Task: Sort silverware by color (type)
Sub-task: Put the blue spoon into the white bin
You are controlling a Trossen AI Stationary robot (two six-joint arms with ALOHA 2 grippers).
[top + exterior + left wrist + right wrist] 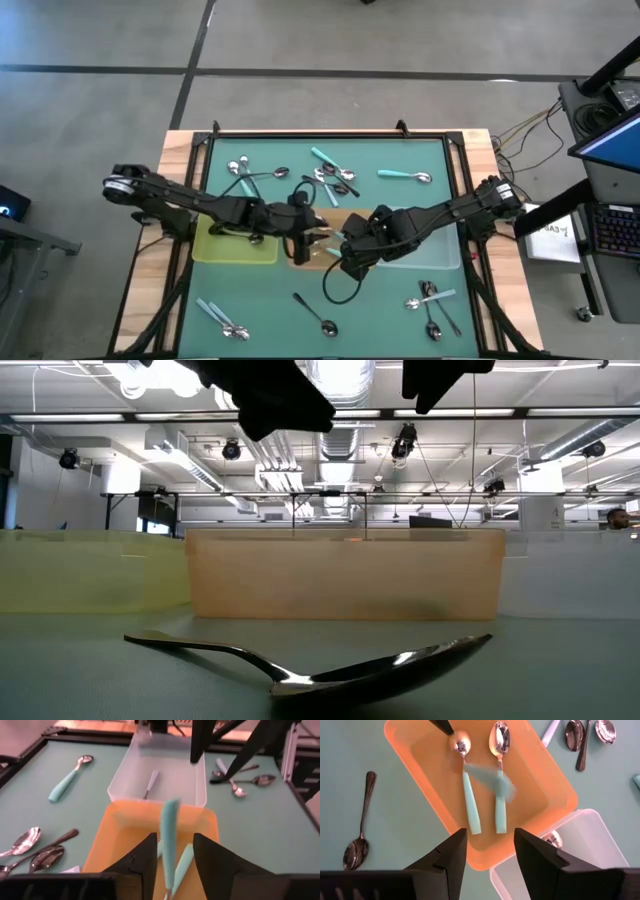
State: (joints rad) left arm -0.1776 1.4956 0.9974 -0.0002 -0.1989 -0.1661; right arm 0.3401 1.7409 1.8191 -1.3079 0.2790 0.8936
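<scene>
Three trays stand side by side mid-table: yellow (235, 252), orange (316, 262), clear (432, 256). My left gripper (312, 238) (175, 840) hovers open over the orange tray (120, 812). A teal-handled spoon (169, 837) shows blurred between its fingers, and in the right wrist view the spoon (491, 777) is loose in the air above the tray. Two teal spoons (470, 802) (500, 805) lie flat in the orange tray (555, 785). My right gripper (350, 262) (490, 832) hangs open over the tray's near edge, holding nothing. A pale-handled spoon (152, 782) lies in the clear tray.
Loose spoons lie on the green mat: a black one (315, 312) (320, 665) and teal ones (222, 318) near the front edge, a cluster (430, 300) at the near right, and more (250, 175) (335, 180) (400, 176) along the far side. A black raised frame (330, 133) borders the mat.
</scene>
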